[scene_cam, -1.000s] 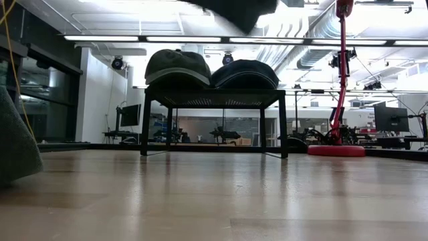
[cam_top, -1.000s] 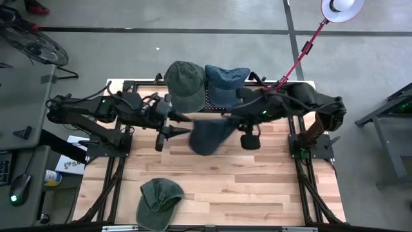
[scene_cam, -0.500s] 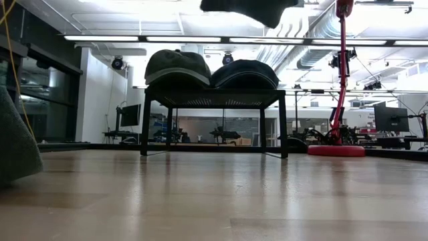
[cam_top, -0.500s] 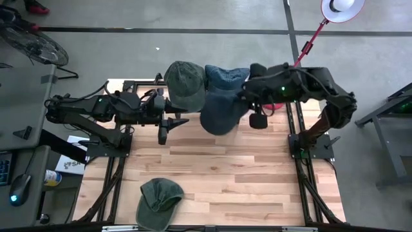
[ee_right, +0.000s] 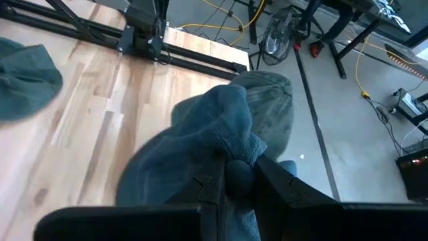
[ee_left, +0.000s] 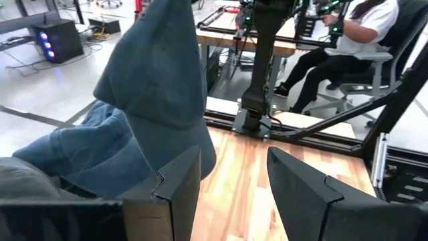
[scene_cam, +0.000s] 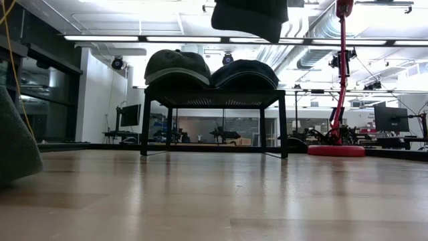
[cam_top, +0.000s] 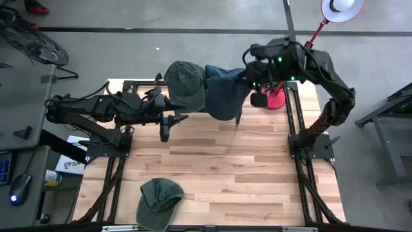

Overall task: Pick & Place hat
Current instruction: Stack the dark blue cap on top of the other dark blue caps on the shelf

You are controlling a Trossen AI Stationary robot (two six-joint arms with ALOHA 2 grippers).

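a blue hat is being pinched by the right fingers over the rack for placing; left fingers spread, idle.

We're in robotics lab, open-plan. Wooden table on metal frame stands on bare concrete floor. Beyond table: desks with monitors, exposed ceiling ducts, strip lights. On table: red lamp stand. Beside table: seated person.
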